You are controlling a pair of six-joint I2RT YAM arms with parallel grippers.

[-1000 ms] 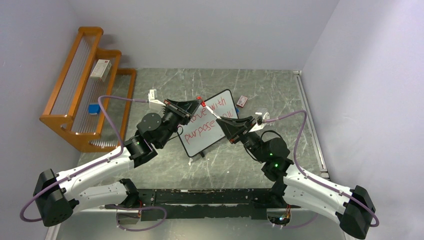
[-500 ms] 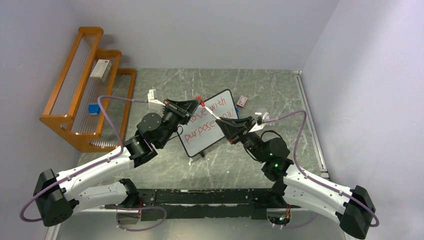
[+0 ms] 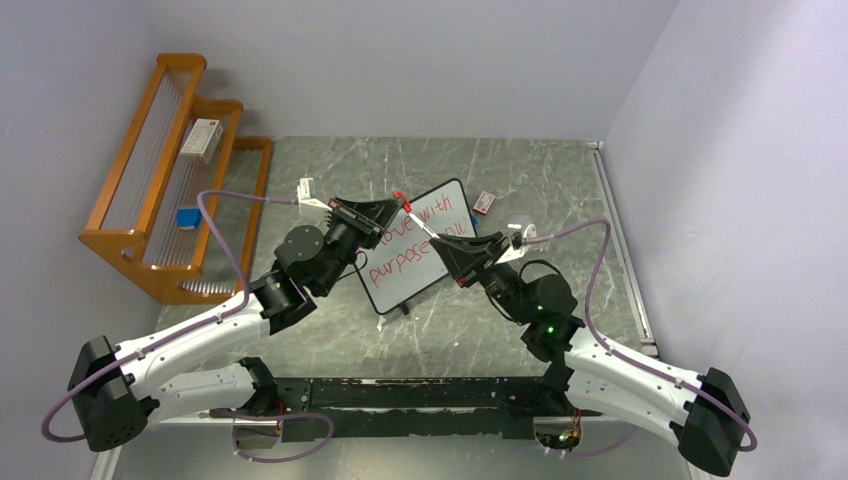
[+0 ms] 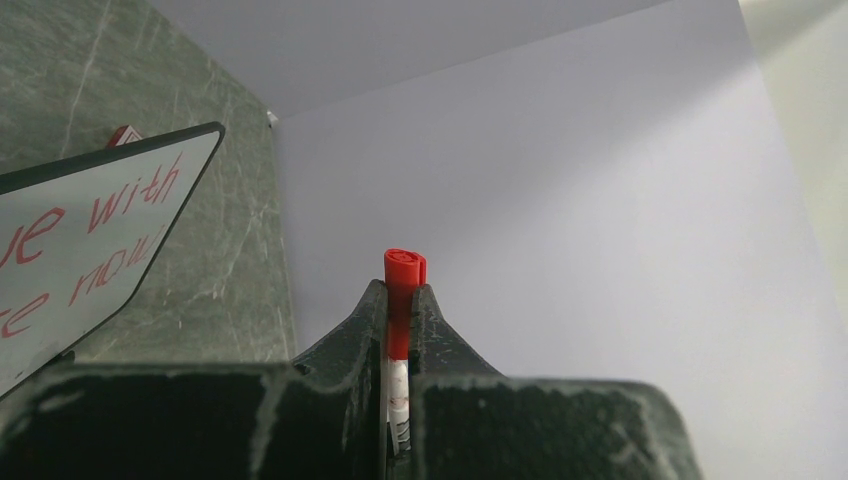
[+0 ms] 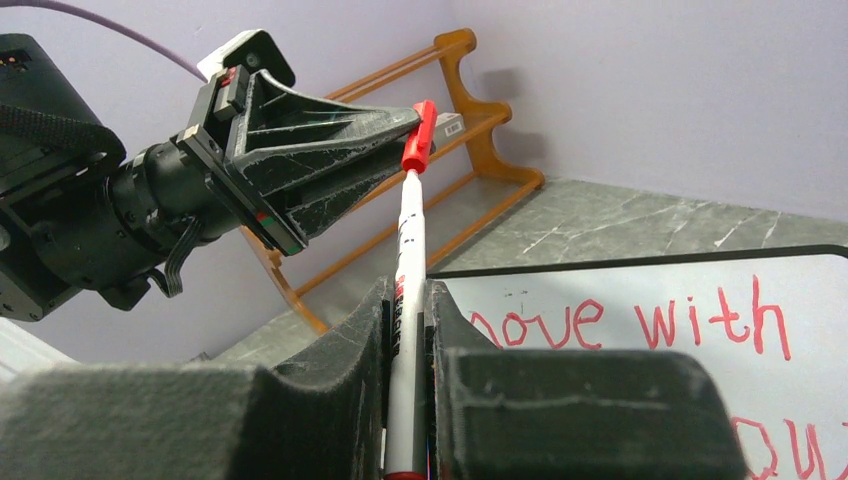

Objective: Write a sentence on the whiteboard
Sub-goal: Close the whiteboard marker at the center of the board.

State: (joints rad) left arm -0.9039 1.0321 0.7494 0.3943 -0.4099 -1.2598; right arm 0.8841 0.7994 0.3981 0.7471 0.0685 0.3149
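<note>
Red lettering, two lines, already on the whiteboard at desk centre, long axis toward 2 o'clock. Left hand: clamped tight on the red cap. Right hand: clamped tight on the white marker barrel, cap end toward 10 o'clock. Writing judged complete. Apparently left: confirm cap seating, set marker down.

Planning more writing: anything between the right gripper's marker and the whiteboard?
Yes: the red cap sits on the marker's tip, pinched by the left gripper, while the right gripper holds the barrel over the whiteboard. No other object visibly lies between them.
</note>
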